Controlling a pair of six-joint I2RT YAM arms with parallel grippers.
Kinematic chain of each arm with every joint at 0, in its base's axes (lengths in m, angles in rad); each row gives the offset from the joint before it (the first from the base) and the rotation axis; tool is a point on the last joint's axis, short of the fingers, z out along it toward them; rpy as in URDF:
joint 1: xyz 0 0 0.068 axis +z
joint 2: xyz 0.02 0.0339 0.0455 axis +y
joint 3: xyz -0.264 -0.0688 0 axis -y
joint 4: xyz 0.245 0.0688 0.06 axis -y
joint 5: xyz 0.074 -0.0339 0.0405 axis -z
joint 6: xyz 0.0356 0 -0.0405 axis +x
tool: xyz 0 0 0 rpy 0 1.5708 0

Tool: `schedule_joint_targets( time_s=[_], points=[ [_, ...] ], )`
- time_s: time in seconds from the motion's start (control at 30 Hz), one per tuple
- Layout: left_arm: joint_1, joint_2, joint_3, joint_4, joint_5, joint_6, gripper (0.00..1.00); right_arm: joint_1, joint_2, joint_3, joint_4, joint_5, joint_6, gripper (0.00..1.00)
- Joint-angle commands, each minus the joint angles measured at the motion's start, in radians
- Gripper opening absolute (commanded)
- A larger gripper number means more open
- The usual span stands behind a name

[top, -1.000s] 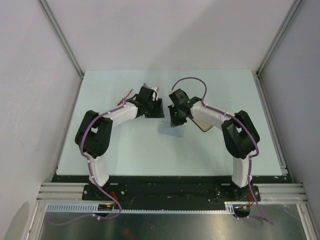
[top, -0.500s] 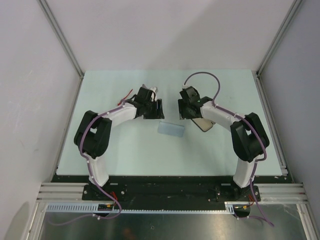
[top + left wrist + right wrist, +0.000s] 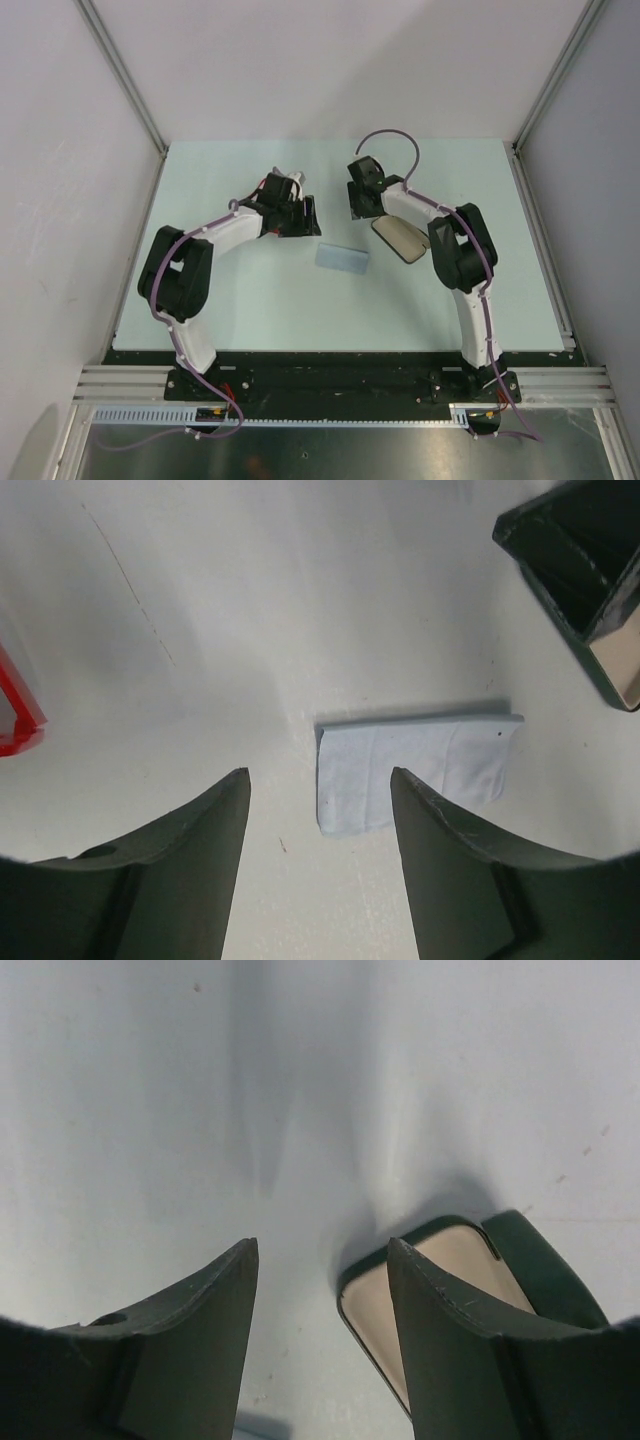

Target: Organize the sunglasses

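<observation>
The sunglasses (image 3: 14, 708) show only as a red frame corner at the left edge of the left wrist view; in the top view the left wrist hides them. My left gripper (image 3: 308, 216) (image 3: 318, 785) is open and empty, just short of the pale blue cloth (image 3: 415, 768) (image 3: 342, 258). My right gripper (image 3: 359, 203) (image 3: 321, 1252) is open and empty, beside the far end of the open black case (image 3: 400, 239) (image 3: 455, 1272), whose tan lining faces up.
The case also shows at the top right of the left wrist view (image 3: 578, 575). The pale green table top (image 3: 240, 300) is bordered by white walls and metal rails on three sides.
My right gripper has moved away from over the cloth, back to the far end of the case. The cloth now lies flat and uncovered. My left gripper turned slightly.
</observation>
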Motion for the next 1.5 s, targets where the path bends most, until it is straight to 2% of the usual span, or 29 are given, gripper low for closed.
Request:
schedule_joint_targets(
  time_s=[0.0,0.4,0.9,1.27,1.47],
  points=[
    [0.004,-0.052,-0.014,0.010,0.017,0.006,0.64,0.003,0.043,0.096,-0.066,-0.014,0.005,0.58],
    [0.012,-0.050,-0.022,0.007,0.028,0.014,0.64,0.018,0.002,0.004,-0.067,0.011,0.062,0.56],
    [0.015,-0.052,-0.034,0.008,0.038,0.019,0.64,0.038,-0.020,-0.052,-0.080,-0.103,0.077,0.43],
    [0.015,-0.046,-0.034,0.008,0.051,0.014,0.64,0.058,-0.100,-0.141,-0.086,-0.057,0.125,0.43],
    [0.015,-0.046,-0.031,0.010,0.051,0.013,0.65,0.055,-0.120,-0.131,-0.048,-0.048,0.100,0.45]
  ],
)
